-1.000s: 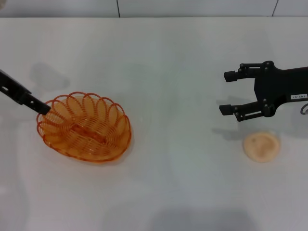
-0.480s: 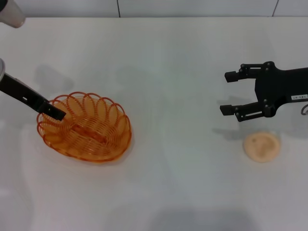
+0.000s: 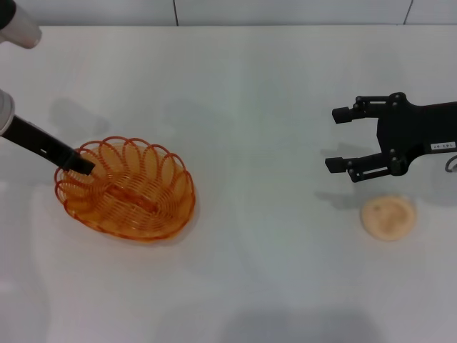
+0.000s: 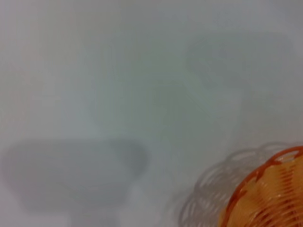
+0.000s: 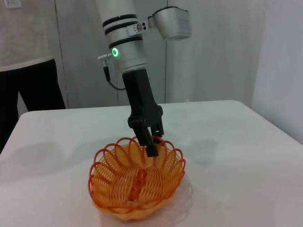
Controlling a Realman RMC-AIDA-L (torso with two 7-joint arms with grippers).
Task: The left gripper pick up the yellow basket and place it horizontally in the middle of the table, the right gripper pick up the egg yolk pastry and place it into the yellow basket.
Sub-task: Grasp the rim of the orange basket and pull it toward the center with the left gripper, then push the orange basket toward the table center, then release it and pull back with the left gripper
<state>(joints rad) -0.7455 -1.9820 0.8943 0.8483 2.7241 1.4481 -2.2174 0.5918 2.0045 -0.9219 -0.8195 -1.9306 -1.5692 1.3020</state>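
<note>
White table (image 3: 235, 93), yellow basket (image 3: 127, 189) rim at left gripper (image 3: 84, 166) jaws

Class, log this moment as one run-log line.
left gripper: at yellow basket rim | right gripper: open above table, beside egg yolk pastry | pastry: not picked

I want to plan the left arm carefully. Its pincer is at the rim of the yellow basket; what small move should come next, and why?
Probably shut the left pincer on the scalloped rim of the yellow basket. Its tip already sits at the rim on the robot's left, and the basket rests on the table, left of the middle. The right pincer hovers open behind the egg yolk pastry.
</note>
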